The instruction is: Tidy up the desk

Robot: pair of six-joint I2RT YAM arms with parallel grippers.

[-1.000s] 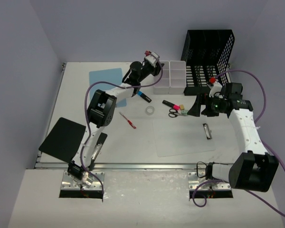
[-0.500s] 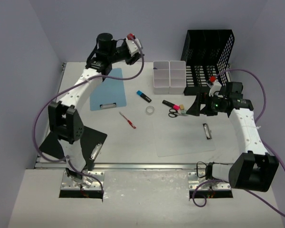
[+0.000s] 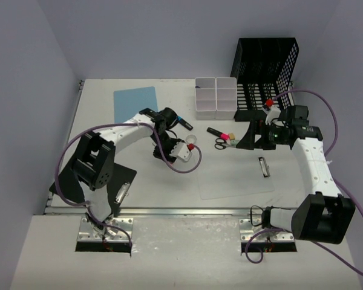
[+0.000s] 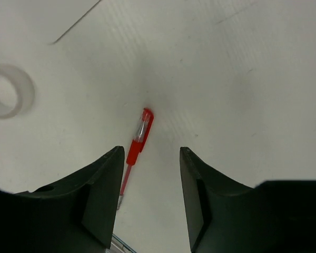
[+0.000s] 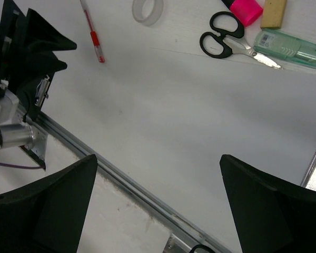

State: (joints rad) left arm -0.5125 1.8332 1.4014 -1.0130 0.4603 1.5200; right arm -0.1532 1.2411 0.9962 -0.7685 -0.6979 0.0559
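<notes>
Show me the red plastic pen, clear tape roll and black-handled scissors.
Red plastic pen (image 4: 134,153): left wrist view, grip.
Clear tape roll (image 4: 26,94): left wrist view, rim.
Black-handled scissors (image 5: 243,49): right wrist view, pivot.

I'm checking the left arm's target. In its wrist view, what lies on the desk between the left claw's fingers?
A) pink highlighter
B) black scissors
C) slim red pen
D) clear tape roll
C: the slim red pen lies on the off-white desk in the gap of the open left claw; the clear tape roll sits aside.

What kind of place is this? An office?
Probably a robot lab, set up like an office: two robot arms stand over a white desk holding scissors, a red pen and a black mesh file rack.
</notes>
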